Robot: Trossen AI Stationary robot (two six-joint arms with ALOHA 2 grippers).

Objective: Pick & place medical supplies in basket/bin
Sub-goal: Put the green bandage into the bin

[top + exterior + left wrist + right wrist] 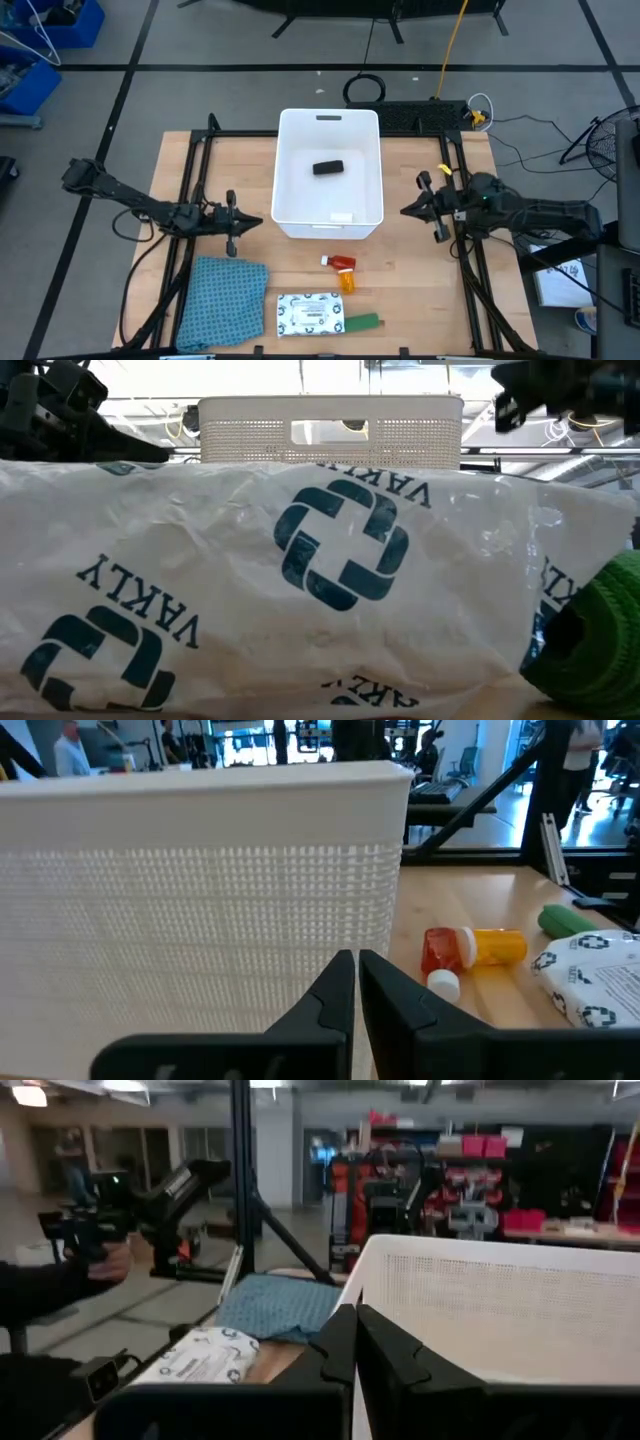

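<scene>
The white tub [330, 130] stands mid-table with a black oblong [328, 168] lying on its floor. In front of it on the table lie an orange vial and a red bottle with a white cap [325, 261]. Nearer still lie a white packet with green-black print [308, 313] and a green oblong [362, 322]. My left gripper [255, 222] is shut and hovers just left of the tub's near corner. My right gripper [405, 211] is shut and hovers right of the tub's right wall. In the left wrist view the tub wall [200, 900] fills the scene, with the vial [475, 947] beside it.
A teal-blue cloth [222, 300] lies at the near left of the table, beside the packet. The packet [300, 580] fills the low view, the green oblong [600, 630] at its right. Black frame rails [195, 190] run along both table sides. Bare wood lies right of the vial.
</scene>
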